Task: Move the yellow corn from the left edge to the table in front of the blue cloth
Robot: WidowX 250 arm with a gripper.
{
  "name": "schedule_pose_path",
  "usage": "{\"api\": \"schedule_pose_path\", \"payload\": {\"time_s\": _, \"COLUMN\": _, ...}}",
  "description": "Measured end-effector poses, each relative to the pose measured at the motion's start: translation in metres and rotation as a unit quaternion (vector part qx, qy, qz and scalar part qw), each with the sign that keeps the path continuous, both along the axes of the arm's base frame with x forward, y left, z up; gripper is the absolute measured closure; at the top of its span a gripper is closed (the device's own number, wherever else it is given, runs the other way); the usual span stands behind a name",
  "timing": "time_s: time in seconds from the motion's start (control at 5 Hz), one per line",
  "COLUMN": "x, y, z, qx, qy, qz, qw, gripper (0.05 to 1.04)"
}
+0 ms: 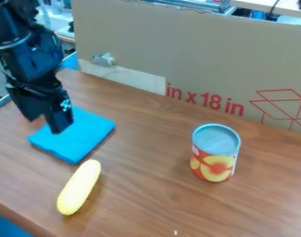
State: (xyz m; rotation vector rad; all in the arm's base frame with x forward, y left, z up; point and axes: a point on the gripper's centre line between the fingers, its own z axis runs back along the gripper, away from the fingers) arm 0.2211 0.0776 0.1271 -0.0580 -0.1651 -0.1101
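Note:
At the upper left, my gripper (46, 122) hangs over the near-left part of a folded blue cloth (84, 137), its two fingers apart with nothing seen between them. Whether the fingertips touch the cloth cannot be told. A pale yellow, elongated object (79, 187) lies at a slant on the wooden table, just in front of the cloth and apart from it. Right of centre stands an upright can (216, 152) with a silvery top and a red label picturing yellow fruit.
A tall cardboard panel (196, 51) with red print runs along the back of the brown wooden table (153, 185). The table's front edge crosses the lower left corner. A small white speck lies near the bottom middle.

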Motion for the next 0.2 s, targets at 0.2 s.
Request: {"api": "schedule_pose_path", "payload": {"time_s": 0.2, "x": -0.0045, "y": 0.0042, "z": -0.0013, "qx": 0.036, "qy": 0.021, "qz": -0.032, "qw": 0.9986, "gripper": 0.083}}
